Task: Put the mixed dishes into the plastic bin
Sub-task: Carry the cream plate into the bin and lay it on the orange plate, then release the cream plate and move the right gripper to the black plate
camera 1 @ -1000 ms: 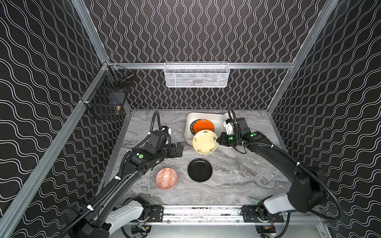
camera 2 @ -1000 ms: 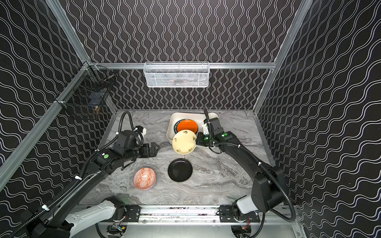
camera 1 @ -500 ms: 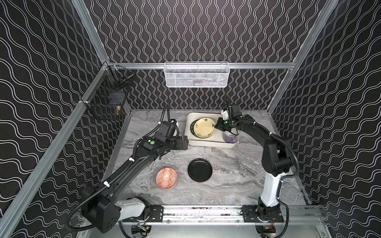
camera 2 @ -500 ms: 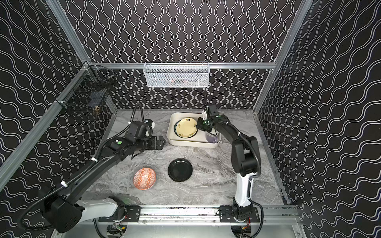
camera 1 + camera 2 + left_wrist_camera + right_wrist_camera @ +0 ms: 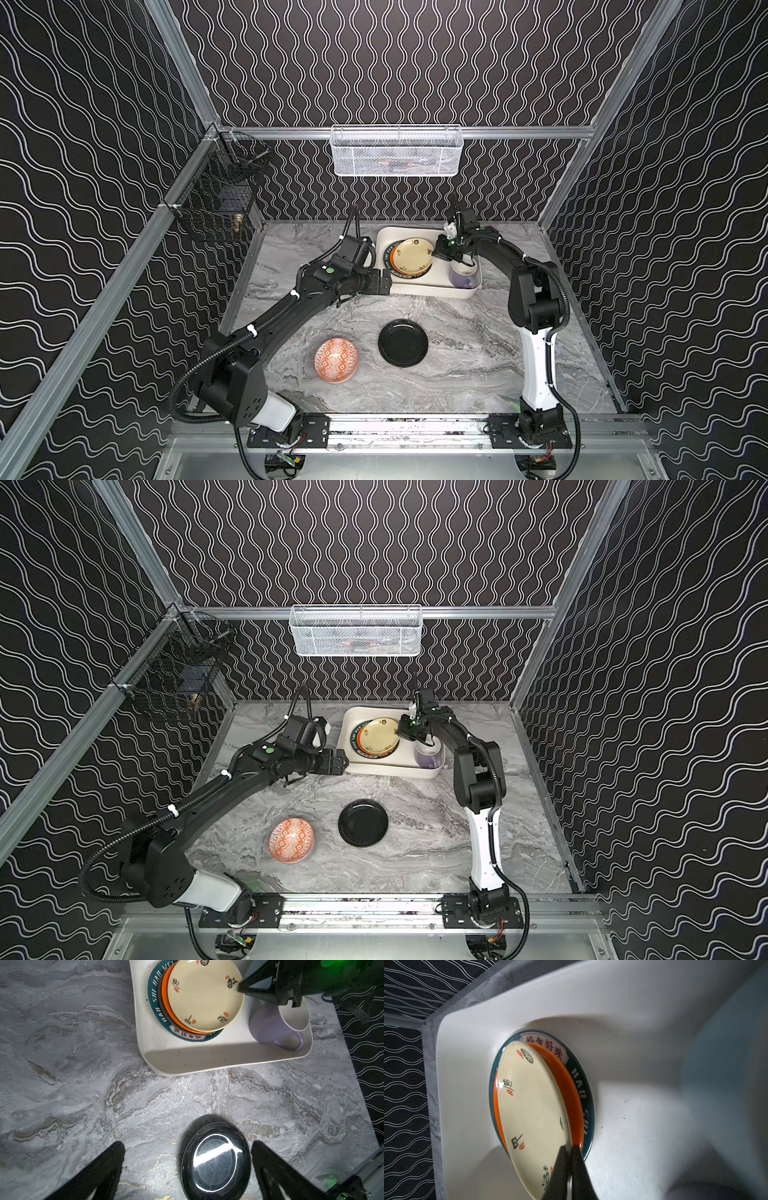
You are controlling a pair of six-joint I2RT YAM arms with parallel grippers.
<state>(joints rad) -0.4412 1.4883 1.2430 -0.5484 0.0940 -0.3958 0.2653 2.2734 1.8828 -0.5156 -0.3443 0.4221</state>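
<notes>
My right gripper (image 5: 569,1150) pinches the round cream plate's (image 5: 412,258) rim at three o'clock, stacked in the cream-white plastic bin (image 5: 428,288). My left gripper (image 5: 187,1155), jaws spread and empty, is nearer the glossy black plate (image 5: 402,343), at six o'clock from the bin.

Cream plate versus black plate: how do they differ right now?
The cream plate sits in the bin atop the orange plate; the black plate lies alone on the table. The right gripper pinches the cream plate's rim; nothing touches the black one. The cream plate has markings; the black is plain. Both are round and face up.
</notes>
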